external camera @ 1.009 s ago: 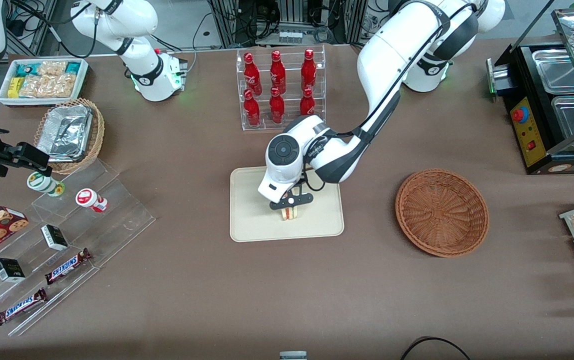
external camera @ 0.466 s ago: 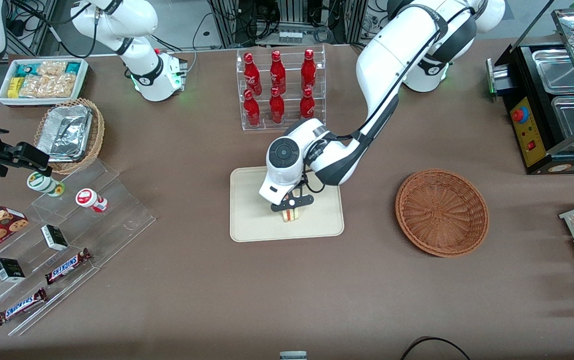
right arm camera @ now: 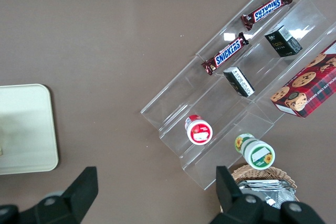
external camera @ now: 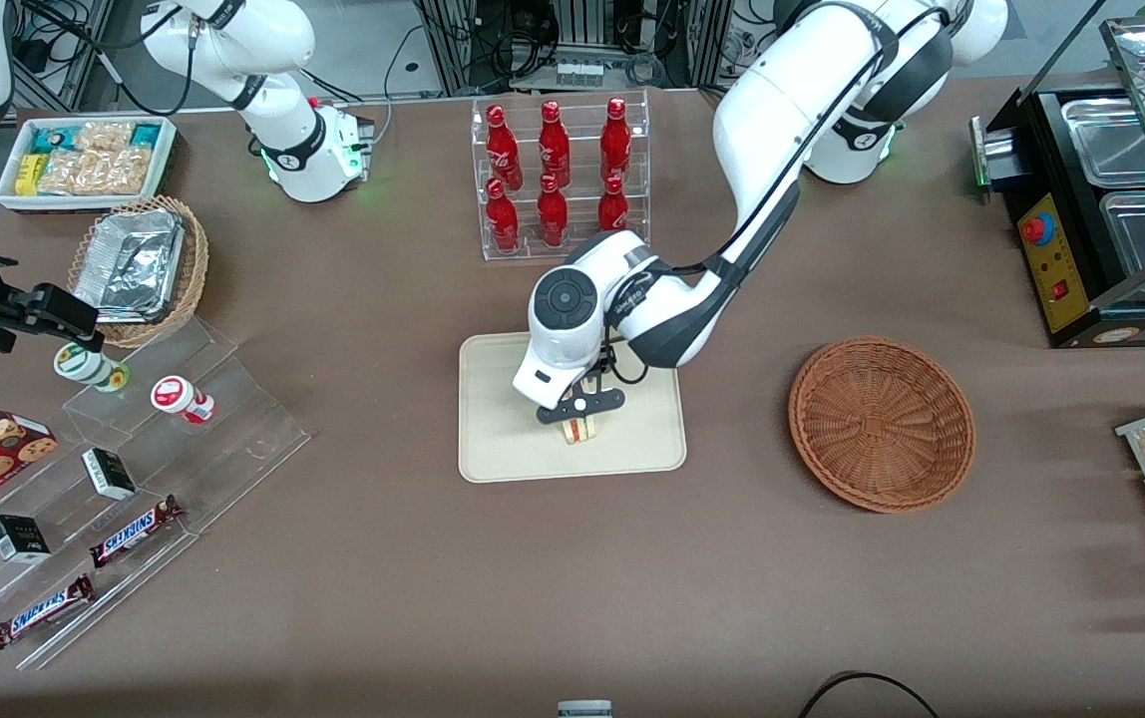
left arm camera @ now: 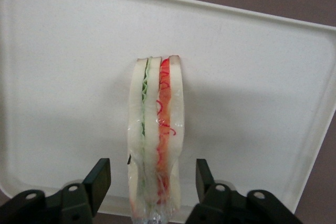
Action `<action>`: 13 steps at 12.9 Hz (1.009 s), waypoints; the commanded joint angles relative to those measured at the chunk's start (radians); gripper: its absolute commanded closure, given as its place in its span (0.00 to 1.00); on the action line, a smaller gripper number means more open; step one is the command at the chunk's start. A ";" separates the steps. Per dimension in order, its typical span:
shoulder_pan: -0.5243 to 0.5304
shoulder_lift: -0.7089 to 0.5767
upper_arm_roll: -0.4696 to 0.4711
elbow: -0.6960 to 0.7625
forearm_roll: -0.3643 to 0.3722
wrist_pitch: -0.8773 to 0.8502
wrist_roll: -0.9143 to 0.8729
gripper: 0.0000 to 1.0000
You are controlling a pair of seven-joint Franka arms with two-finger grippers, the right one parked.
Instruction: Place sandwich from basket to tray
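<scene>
Sandwich [left arm camera: 156, 145] standing on its edge on the tray [external camera: 503, 439]; my gripper [left arm camera: 152, 182] open around it

My gripper sits just above the tray, near its middle, with one finger [left arm camera: 100, 178] on each side of the sandwich and a clear gap between each finger and the bread, so I grip nothing. The sandwich rests upright on the tray surface, its cut edge showing green filling in one layer and red filling in the next. The basket [external camera: 882, 424] lies on the table well apart from the tray, toward my arm's end of the table, with nothing visible inside it
</scene>
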 commanded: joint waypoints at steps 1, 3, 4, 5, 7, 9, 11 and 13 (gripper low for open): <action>0.010 -0.077 0.010 -0.010 0.019 -0.054 -0.005 0.00; 0.033 -0.137 0.010 -0.013 0.042 -0.138 0.062 0.00; 0.052 -0.169 0.010 -0.018 0.033 -0.186 0.068 0.00; 0.087 -0.204 0.007 -0.025 0.029 -0.226 0.079 0.00; 0.139 -0.269 0.002 -0.060 -0.002 -0.270 0.178 0.00; 0.197 -0.332 0.002 -0.125 -0.016 -0.277 0.250 0.00; 0.247 -0.395 0.002 -0.191 -0.036 -0.278 0.359 0.00; 0.311 -0.451 0.002 -0.255 -0.037 -0.277 0.445 0.00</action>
